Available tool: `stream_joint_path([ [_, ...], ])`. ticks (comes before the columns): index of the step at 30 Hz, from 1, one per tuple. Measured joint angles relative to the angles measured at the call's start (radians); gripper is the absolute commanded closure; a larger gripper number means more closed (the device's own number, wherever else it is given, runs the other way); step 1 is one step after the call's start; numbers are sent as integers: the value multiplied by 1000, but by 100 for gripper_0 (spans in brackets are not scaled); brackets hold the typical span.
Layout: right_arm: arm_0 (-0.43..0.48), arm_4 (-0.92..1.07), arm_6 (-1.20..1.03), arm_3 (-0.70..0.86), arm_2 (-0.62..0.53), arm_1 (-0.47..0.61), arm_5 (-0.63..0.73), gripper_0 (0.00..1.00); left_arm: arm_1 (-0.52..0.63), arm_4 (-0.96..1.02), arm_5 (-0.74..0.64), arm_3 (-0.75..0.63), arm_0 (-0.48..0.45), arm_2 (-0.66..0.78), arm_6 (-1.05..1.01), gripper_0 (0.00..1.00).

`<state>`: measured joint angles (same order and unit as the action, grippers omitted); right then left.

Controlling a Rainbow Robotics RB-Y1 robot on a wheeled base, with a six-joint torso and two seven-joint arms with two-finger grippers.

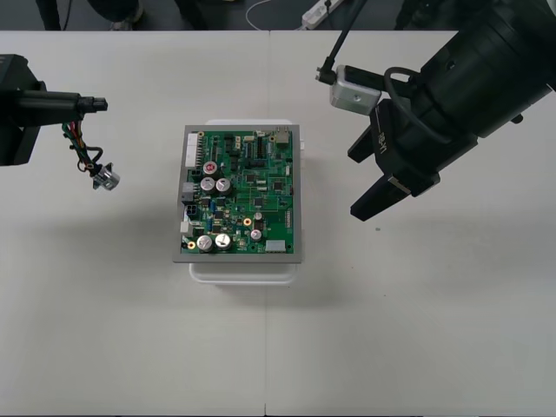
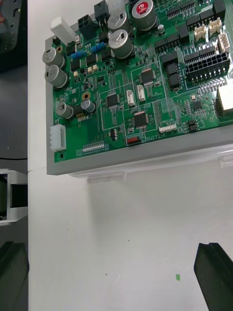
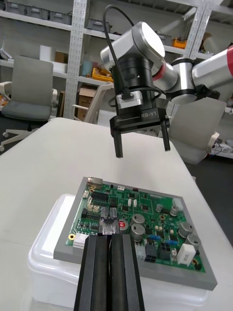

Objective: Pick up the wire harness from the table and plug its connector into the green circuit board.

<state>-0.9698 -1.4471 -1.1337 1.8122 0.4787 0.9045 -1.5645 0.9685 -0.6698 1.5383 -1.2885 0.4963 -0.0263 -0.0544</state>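
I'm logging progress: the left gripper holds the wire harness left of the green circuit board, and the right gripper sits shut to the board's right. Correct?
No: the right gripper is open; the right wrist view shows its fingers far apart. The left gripper does hold the wire harness left of the green circuit board.

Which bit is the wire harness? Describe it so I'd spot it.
Find the green circuit board, then look left to the left gripper. The wire harness hangs from it: thin red, black and green wires ending in a round metal socket; nothing else dangles.
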Motion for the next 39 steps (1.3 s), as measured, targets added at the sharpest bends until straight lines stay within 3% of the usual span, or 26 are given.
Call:
stream_joint_path([
  [19,3,-234,1,69,-26,-118,-1,0,0,1,0,63,0,-176,42,100],
  [39,73,-314,10,175,-27,-130,-1,0,0,2,0,70,0,-265,159,100],
])
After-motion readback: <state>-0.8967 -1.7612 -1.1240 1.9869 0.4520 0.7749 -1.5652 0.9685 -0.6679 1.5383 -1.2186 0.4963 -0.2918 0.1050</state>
